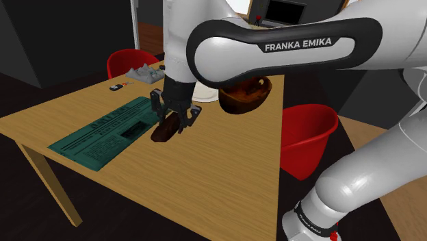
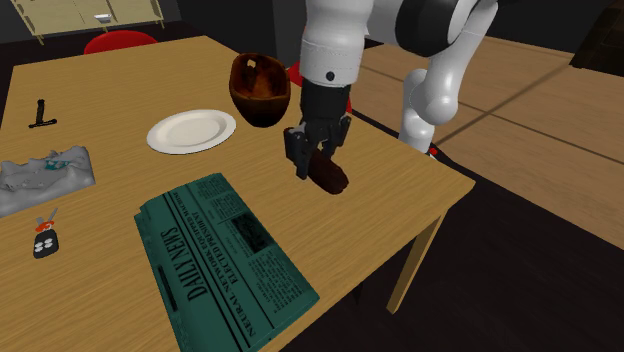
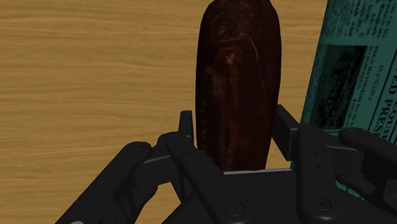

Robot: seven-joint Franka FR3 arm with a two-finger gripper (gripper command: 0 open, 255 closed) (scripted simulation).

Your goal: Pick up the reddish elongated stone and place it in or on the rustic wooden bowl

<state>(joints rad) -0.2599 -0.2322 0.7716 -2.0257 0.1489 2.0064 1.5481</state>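
The gripper [image 3: 236, 126] has its fingers clamped on the dark reddish stone [image 3: 236, 76] between them, the newspaper [image 3: 356, 76] just beside one finger, while the second exterior view looks into the wooden bowl [image 2: 263, 108], apart from the fingers.

Arm [image 1: 274, 44] extended forward, wrist pointing straight down. Gripper [image 1: 171, 122] low; fingers [image 3: 185, 130] clamped on both sides of stone [image 3: 236, 76].

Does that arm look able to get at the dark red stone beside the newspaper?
Probably yes: the gripper is right at the stone, jaws seemingly touching either side, nothing in the way.
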